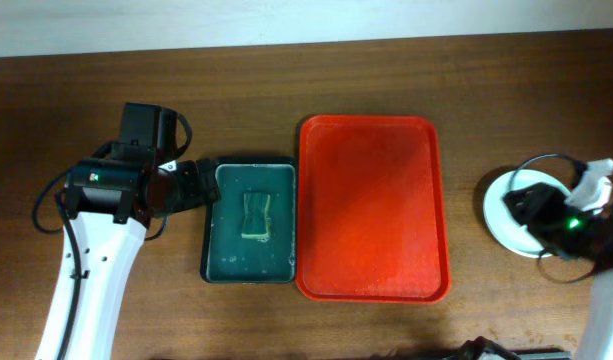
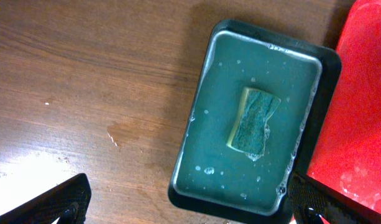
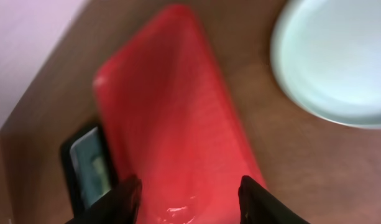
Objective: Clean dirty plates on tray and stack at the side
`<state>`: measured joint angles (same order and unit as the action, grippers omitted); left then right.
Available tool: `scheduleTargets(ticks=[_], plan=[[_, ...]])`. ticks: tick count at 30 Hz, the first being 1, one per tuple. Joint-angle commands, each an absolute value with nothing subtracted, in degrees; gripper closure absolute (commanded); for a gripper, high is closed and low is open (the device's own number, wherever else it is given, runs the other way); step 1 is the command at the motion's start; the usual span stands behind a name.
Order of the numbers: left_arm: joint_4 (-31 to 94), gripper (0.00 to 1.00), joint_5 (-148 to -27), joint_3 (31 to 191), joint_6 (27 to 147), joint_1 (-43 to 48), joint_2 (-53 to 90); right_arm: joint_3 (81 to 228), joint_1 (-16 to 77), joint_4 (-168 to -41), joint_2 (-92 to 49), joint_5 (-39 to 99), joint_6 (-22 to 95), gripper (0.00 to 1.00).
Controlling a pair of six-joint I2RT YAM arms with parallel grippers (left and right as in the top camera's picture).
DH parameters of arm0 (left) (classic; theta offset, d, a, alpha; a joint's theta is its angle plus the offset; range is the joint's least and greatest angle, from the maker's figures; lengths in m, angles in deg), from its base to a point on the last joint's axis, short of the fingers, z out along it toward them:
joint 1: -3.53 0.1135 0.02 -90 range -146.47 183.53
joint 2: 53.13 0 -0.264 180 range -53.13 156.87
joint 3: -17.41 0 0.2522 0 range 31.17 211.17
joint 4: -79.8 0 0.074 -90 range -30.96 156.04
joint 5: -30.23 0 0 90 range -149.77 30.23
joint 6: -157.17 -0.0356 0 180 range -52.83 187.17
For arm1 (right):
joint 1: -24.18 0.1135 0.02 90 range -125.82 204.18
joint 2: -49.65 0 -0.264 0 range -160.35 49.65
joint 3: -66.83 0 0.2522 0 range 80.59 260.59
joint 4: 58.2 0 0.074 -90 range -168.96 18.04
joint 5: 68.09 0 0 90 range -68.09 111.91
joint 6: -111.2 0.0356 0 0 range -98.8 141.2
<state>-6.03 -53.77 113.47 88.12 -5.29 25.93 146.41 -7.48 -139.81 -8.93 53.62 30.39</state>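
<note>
The red tray (image 1: 371, 210) lies at the table's middle with nothing on it; it also shows in the right wrist view (image 3: 178, 124) and the left wrist view (image 2: 358, 112). A pale round plate (image 1: 498, 208) sits on the table to the tray's right, partly hidden under my right arm; I cannot tell how many plates are stacked there. In the right wrist view the plate (image 3: 339, 56) looks pale and clean. My right gripper (image 1: 529, 205) (image 3: 190, 186) is open and empty, above the plate's edge. My left gripper (image 1: 198, 185) (image 2: 190, 196) is open and empty at the left edge of the green tray.
A dark green tray (image 1: 214, 240) (image 2: 209, 81) holding soapy water and a sponge (image 1: 255, 215) (image 2: 253, 119) lies directly against the red tray's left side. Cables hang off both arms. Bare wooden table lies on the far left and along the back.
</note>
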Motion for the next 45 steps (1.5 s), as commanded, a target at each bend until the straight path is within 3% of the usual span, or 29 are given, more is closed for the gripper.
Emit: scheduleTargets(ticks=[1,2,9,14,20,23,25,27,32,37,45], plan=[[-6.07,0.00,-53.48,114.15,88.10,-5.03,25.65,146.80,6.16,-139.48,4.84,55.56,25.87,0.41],[-6.07,0.01,-53.48,114.15,88.10,-5.03,25.65,146.80,9.31,-139.48,8.16,55.52,25.89,0.02],[-6.07,0.01,-53.51,114.15,88.10,-5.03,25.65,146.80,14.47,-141.54,17.12,54.67,25.89,0.02],[-6.07,0.00,-53.51,114.15,88.10,-5.03,25.65,146.80,16.57,-142.41,17.62,46.49,23.50,0.02],[-6.07,0.01,-53.48,114.15,88.10,-5.03,25.65,139.81,23.41,-125.56,29.27,39.02,13.69,0.02],[-6.07,0.01,-53.48,114.15,88.10,-5.03,25.65,129.43,23.41,-122.92,36.57,36.00,13.69,0.02],[-6.07,0.00,-53.48,114.15,88.10,-5.03,25.65,114.30,23.43,-110.61,45.34,36.48,13.73,0.02],[-6.07,0.01,-53.51,114.15,88.10,-5.03,25.65,108.03,23.43,-106.24,48.90,36.48,13.71,0.02],[-6.07,0.01,-53.51,114.15,88.10,-5.03,25.65,93.84,23.43,-90.96,49.45,36.46,13.71,0.02],[-6.07,0.01,-53.48,114.15,88.10,-5.03,25.65,80.79,23.45,-67.82,49.47,36.35,13.71,0.02],[-6.07,0.01,-53.51,114.15,88.10,-5.03,25.65,80.90,23.43,-75.16,49.23,36.42,13.71,0.02]])
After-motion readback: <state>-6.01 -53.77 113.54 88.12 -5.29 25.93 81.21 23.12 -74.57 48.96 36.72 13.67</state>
